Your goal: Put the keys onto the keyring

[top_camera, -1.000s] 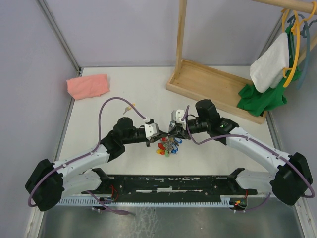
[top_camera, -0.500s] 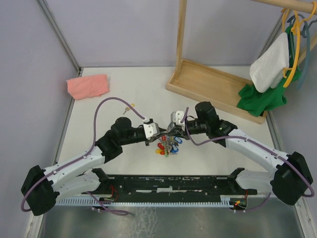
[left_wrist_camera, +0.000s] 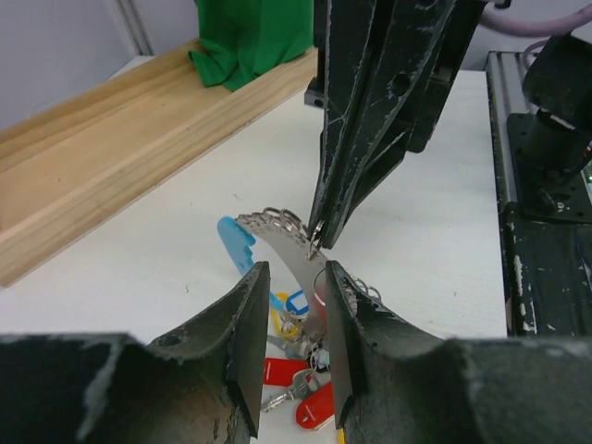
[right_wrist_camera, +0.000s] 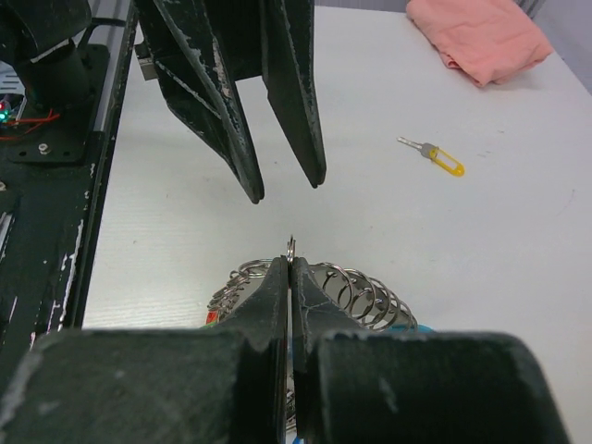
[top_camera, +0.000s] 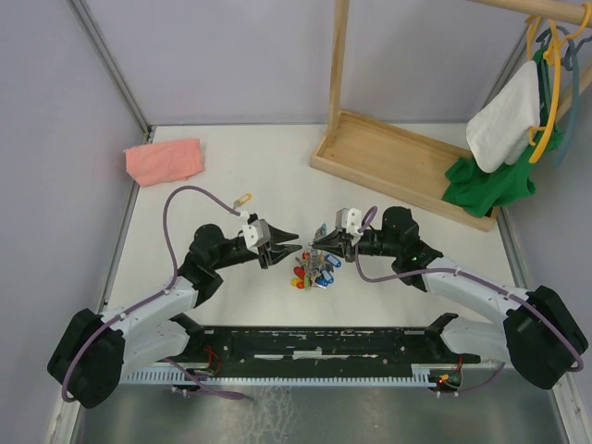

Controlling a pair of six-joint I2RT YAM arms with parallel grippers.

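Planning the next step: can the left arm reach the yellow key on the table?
Probably yes: the left end effector is open and empty, and the yellow key lies alone beside that arm, nothing covering it.

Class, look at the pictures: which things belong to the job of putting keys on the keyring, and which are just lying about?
Belong to the job: keyring with its bunch, pinched by the shut right gripper; yellow key on the table; open left gripper.
Just lying about: pink cloth; wooden rack; green garment; white cloth.
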